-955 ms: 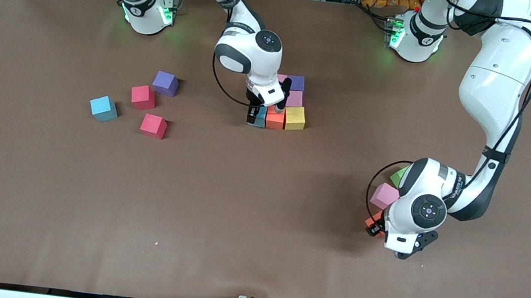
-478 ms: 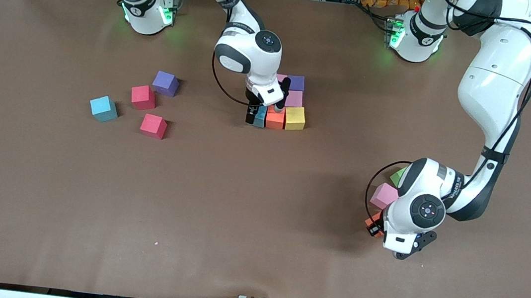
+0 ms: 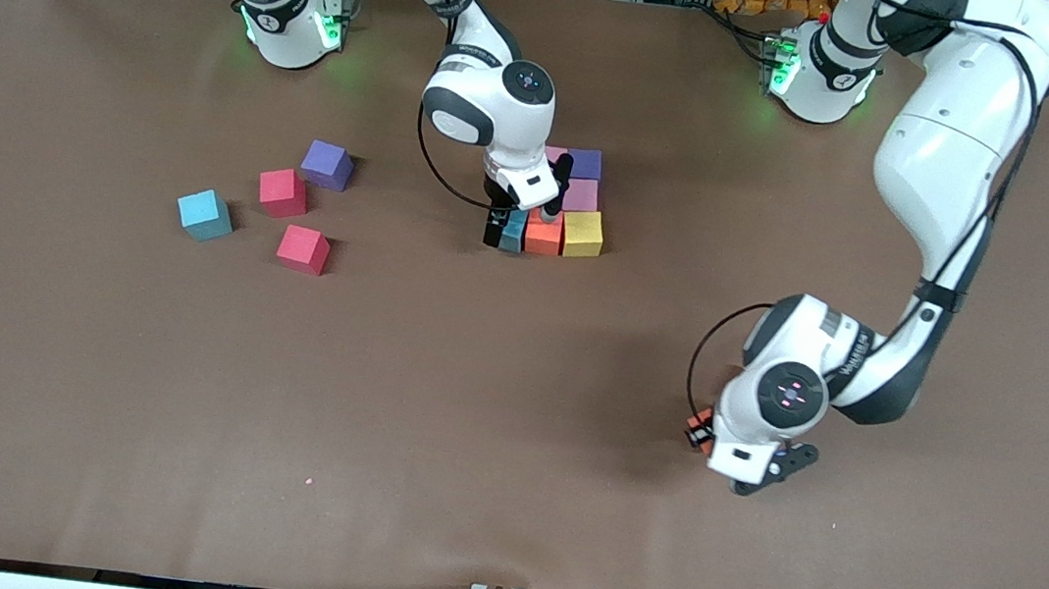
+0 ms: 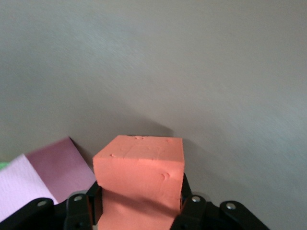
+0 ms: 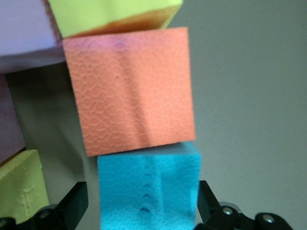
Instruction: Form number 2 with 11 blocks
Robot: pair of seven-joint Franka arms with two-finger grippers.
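While the number 2 [image 3: 567,203] is standing only partly built near the middle of the table [image 3: 78,402], its cubes are touching in a cluster: a blue cube [image 3: 514,230], an orange cube [image 3: 544,233] and a yellow cube [image 3: 583,233] are forming the row nearest the front camera, a pink cube [image 3: 581,195] is sitting just above the yellow one, and a purple cube [image 3: 585,163] is lying farther from the camera again, with another pink edge showing beside it. The right gripper [image 3: 522,227] is sitting low at the blue cube, its fingers [image 5: 72,201] spread wide on either side of the cube and not pressing it. The left gripper [image 3: 699,435] is hanging over bare table toward the left arm's end, its jaws clamped on a second orange cube [image 4: 139,184]. In the left wrist view a loose pink cube [image 4: 43,175] is lying on the table just beside that grip. Toward the right arm's end, four loose cubes are resting apart from the figure: a second purple cube [image 3: 327,164], two red cubes [image 3: 283,192] [image 3: 303,249] and a second blue cube [image 3: 204,215] nearest that end.
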